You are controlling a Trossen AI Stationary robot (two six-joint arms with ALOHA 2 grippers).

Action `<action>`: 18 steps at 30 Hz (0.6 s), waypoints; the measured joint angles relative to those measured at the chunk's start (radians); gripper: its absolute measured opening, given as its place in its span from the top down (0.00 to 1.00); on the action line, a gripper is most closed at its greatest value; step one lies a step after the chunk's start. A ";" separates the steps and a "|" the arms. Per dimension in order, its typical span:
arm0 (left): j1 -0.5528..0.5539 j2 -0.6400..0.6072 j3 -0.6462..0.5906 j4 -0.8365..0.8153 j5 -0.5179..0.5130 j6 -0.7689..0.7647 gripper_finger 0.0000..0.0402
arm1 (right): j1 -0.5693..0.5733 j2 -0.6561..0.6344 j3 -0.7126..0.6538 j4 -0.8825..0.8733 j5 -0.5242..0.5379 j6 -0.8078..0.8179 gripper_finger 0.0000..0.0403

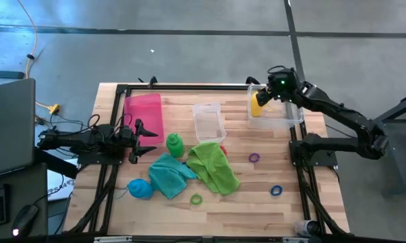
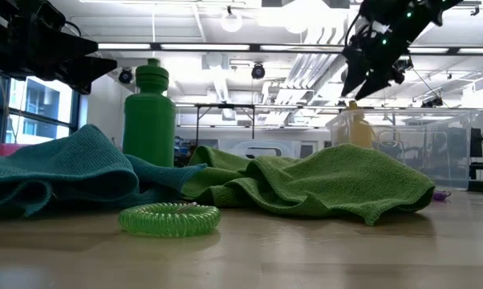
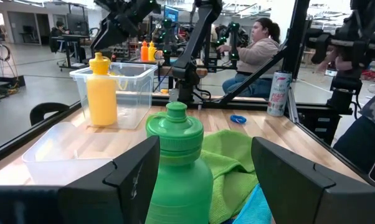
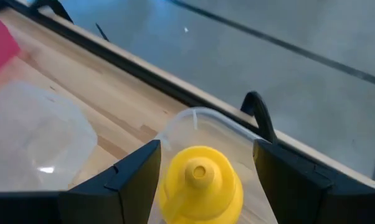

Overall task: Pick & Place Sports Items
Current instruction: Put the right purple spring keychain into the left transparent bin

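Observation:
A yellow bottle (image 1: 258, 104) stands upright in the clear box (image 1: 278, 119) at the far right. My right gripper (image 4: 206, 149) hovers open just above its cap (image 4: 199, 177), one finger on either side, touching nothing. A green bottle (image 1: 174, 143) stands upright on the table, straight ahead of my left gripper (image 1: 149, 140). That gripper is open, level and clear of the bottle. A teal towel (image 1: 168, 172) and a lime green towel (image 1: 213, 165) lie crumpled side by side. A blue bottle (image 1: 139, 189) lies near the left edge. A green ring (image 1: 196, 200), a purple ring (image 1: 255, 158) and a blue ring (image 1: 276, 191) lie loose.
A second clear box (image 1: 208, 121) stands at the far middle, and a flat pink tray (image 1: 146, 115) lies at the far left. Black frame rails run along the table's edges. A seated person shows beyond the table in the left wrist view.

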 joint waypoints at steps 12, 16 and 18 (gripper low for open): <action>0.000 0.000 0.000 0.000 0.000 0.000 0.38 | 0.000 -0.195 0.000 0.035 -0.253 -0.032 0.38; 0.000 0.000 0.000 0.000 0.000 0.000 0.38 | 0.000 -0.235 0.001 0.030 -0.400 -0.087 0.38; 0.000 0.000 0.000 0.000 0.000 0.000 0.38 | 0.000 -0.241 0.001 0.021 -0.487 -0.117 0.38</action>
